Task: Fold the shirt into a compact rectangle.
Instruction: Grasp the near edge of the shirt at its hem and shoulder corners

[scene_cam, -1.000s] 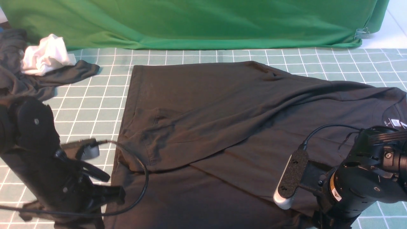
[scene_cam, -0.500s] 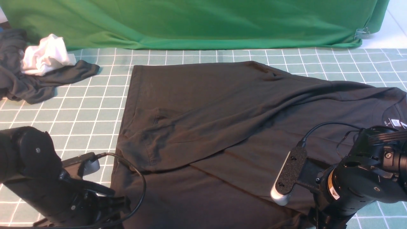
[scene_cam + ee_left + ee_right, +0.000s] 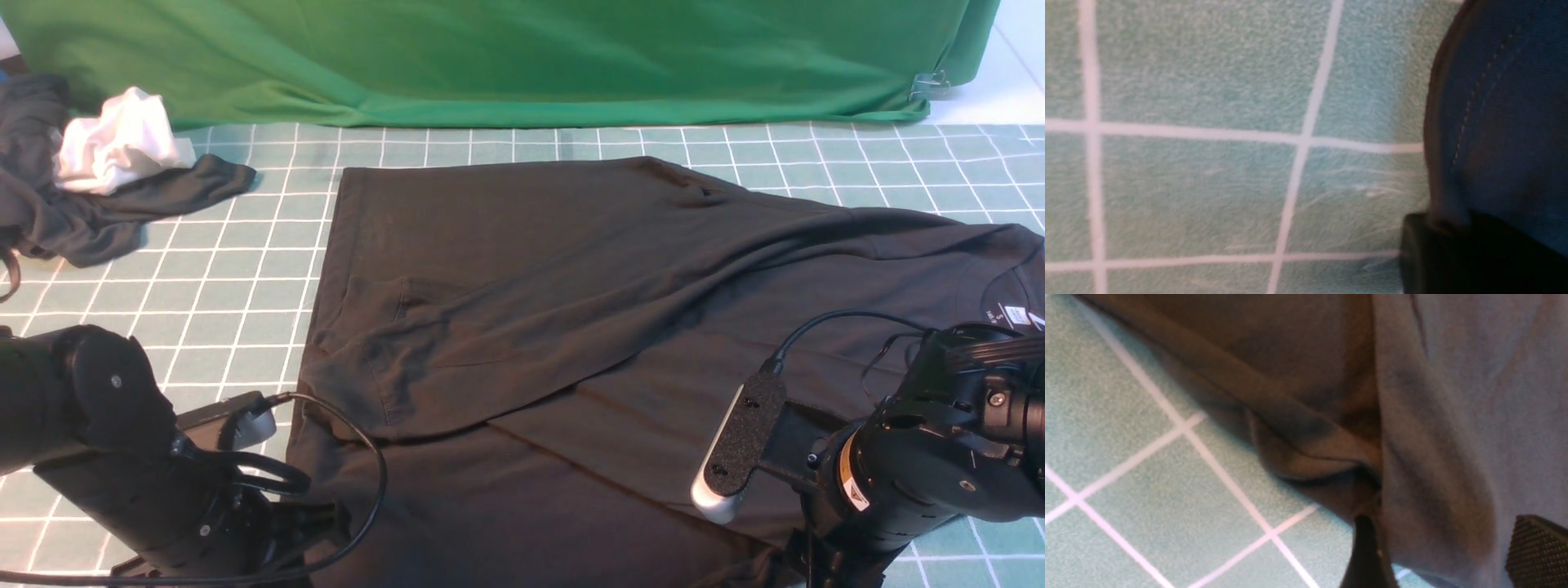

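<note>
Now we see the black shirt [image 3: 571, 269] lying lengthwise left to right, neck at right. The left gripper [image 3: 322, 523] meets its near-left corner, but we cannot tell its grip. The right gripper [image 3: 1449, 555], fingers spread, straddles the near-right edge. We judge the fold goes toward the far side.

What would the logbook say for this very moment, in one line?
shirt: spread on checked mat | left gripper: at hem's near corner, grip unclear | right gripper: open, astride shirt edge
</note>
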Motion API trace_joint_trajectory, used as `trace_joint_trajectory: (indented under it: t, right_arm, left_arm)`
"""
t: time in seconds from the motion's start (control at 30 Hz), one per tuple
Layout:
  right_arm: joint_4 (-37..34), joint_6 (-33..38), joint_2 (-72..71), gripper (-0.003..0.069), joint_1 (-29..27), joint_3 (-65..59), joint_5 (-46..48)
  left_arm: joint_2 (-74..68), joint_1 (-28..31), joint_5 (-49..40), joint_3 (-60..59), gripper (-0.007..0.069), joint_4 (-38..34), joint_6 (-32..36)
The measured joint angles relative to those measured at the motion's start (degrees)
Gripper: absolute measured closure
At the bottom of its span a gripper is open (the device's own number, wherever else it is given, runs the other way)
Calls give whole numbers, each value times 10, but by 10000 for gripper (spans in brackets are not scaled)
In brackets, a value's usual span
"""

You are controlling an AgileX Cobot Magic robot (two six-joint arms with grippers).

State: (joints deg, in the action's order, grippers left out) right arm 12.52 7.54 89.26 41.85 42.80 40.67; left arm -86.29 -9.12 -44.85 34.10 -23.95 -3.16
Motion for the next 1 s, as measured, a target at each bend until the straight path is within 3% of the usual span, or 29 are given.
trace_joint_trajectory:
  t: [0.13, 0.3, 0.6, 0.8, 1.0]
  right_arm:
    - [0, 5, 0, 233, 0, 0, 0]
    - [0, 5, 0, 223, 0, 0, 0]
    - [-1, 44, 0, 85, 0, 0, -4]
    - [-1, 63, 21, 93, 0, 0, -14]
    - [3, 65, 42, 176, 4, 2, -14]
  left_arm:
    - [-2, 0, -24, 3, 610, 0, 25]
    - [12, 0, -50, 24, 612, 18, 32]
    - [71, 0, -71, 54, 612, 53, 32]
    - [77, 0, -74, 54, 612, 57, 32]
    - [77, 0, -74, 54, 612, 57, 32]
